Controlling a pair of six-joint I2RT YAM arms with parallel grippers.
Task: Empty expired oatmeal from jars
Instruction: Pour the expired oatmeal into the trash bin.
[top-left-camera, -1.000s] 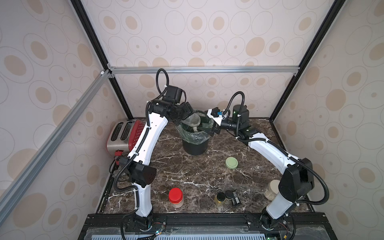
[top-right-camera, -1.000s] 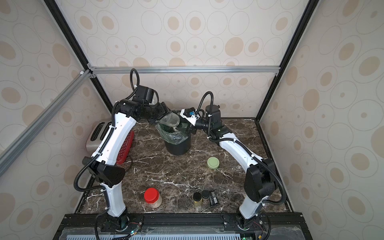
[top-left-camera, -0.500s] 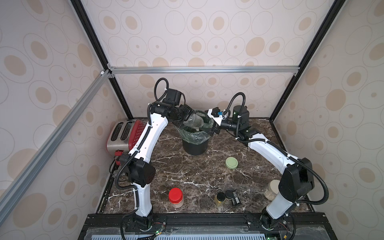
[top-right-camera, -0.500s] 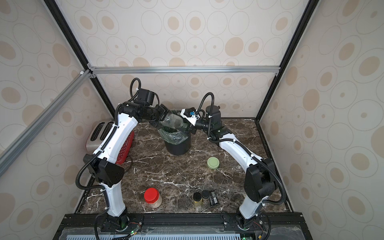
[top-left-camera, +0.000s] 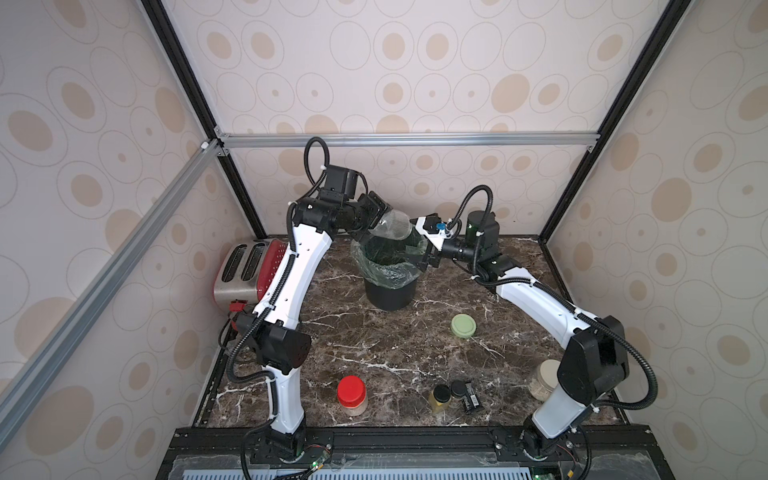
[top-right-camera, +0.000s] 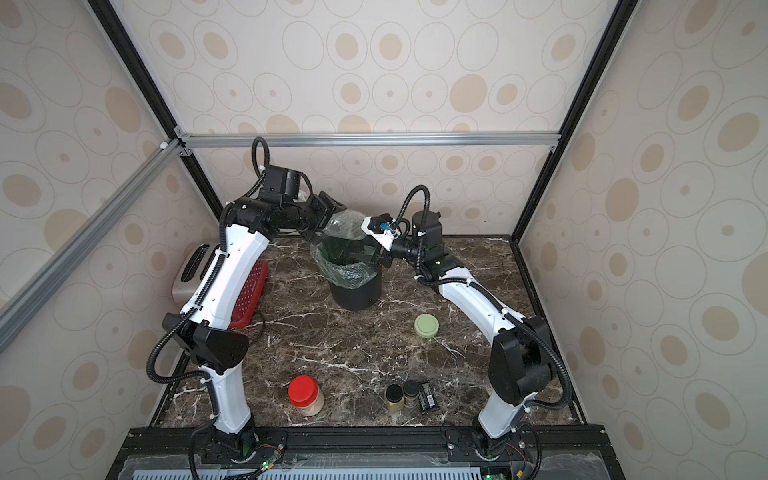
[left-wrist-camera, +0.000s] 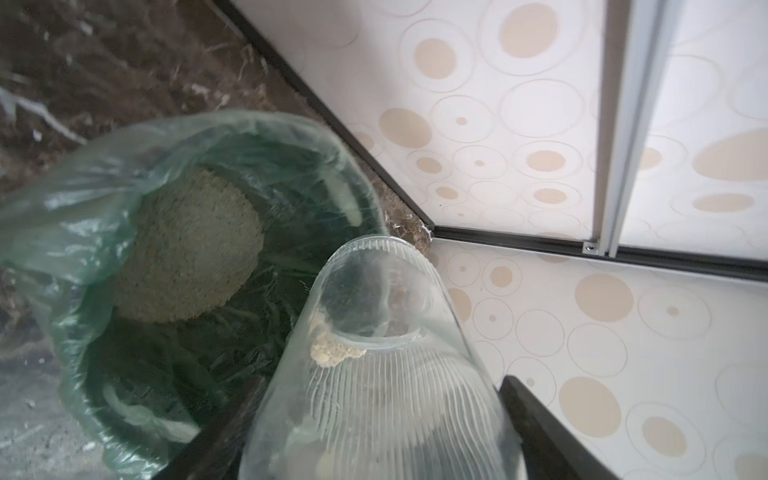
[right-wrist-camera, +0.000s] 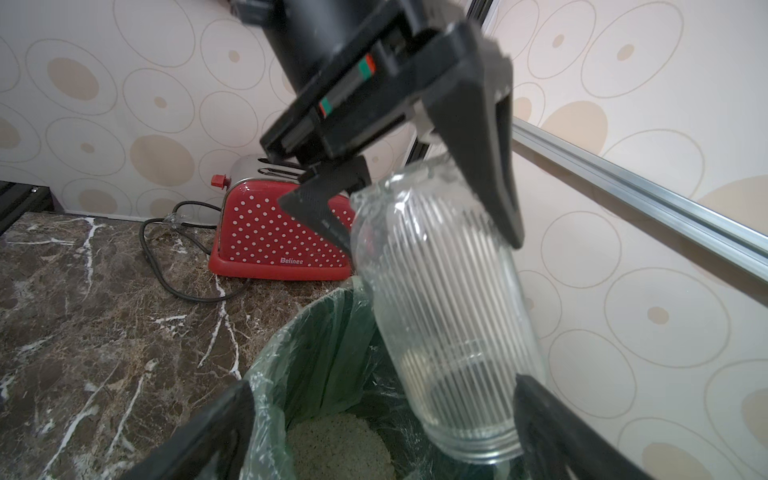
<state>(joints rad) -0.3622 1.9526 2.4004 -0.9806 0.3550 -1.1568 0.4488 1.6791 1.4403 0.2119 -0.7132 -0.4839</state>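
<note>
My left gripper (top-left-camera: 374, 220) is shut on the base end of a clear ribbed jar (top-left-camera: 392, 226), lidless and tilted mouth-down over the bin (top-left-camera: 390, 295). Seen from the right wrist, the jar (right-wrist-camera: 449, 311) hangs above oatmeal (right-wrist-camera: 336, 444) heaped in the bag. A small clump of oatmeal (left-wrist-camera: 332, 353) clings inside the jar's shoulder. My right gripper (top-left-camera: 426, 255) stands open at the bin's far-right rim, beside the jar's mouth, holding nothing. A red-lidded jar (top-left-camera: 352, 395) stands at the front. A beige-lidded jar (top-left-camera: 544, 378) shows partly behind my right arm.
A pale green lid (top-left-camera: 463, 326) lies loose on the marble right of the bin. Two small black-capped bottles (top-left-camera: 441, 397) and a small black object stand at the front. A red dotted toaster (top-left-camera: 245, 270) with its cable (right-wrist-camera: 166, 270) sits at the left wall.
My left gripper has raised the tilted jar a little higher over the bin. The right arm has hardly moved.
</note>
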